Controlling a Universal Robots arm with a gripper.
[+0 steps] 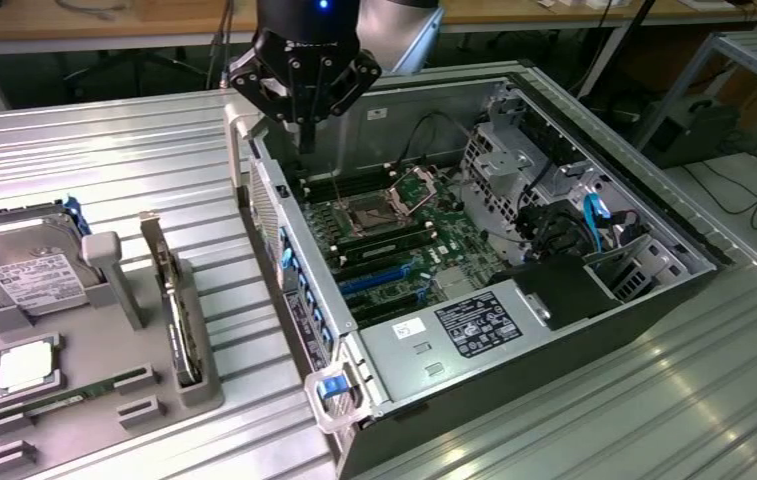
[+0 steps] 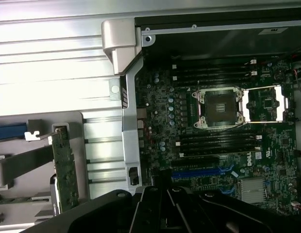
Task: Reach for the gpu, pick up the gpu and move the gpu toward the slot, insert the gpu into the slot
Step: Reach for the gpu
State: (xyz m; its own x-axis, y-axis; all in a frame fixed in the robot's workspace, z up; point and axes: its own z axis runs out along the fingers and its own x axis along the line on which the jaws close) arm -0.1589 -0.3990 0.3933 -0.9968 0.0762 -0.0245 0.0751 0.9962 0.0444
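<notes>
Gripper [image 2: 162,194]: its black body looms closest of all, hanging above the open computer case [image 1: 285,265]. The jaws are pressed together and have hold of nothing.

Gpu [image 1: 171,300]: it stands on edge in a grey holder [image 1: 111,345], outside the case and well apart from the jaws, on the far side of the case wall towards the exterior view's left. Nothing touches it.

Slot [image 2: 199,172]: a long blue strip on the green motherboard [image 2: 160,126], down inside the case, beneath the jaws and a little to one side. It is bare, with no card in it.

Around the slot: black memory sockets [image 2: 213,143] lie just beside it. The square silver processor socket [image 2: 218,109] comes next, further from the jaws.

Around the gpu: a silver hard drive [image 1: 25,270] with a white label stands in the same holder, further from the jaws than the card is. A slim green memory stick [image 1: 65,402] lies low in the holder.

Table [image 1: 125,160]: ribbed metal, carrying both holder and case.

Progress: I'd say the job has barely begun. The jaws sit over the case, not over the card, so the reach looks not yet made. The pick-up, the carry to the slot and the insertion all look undone.
</notes>
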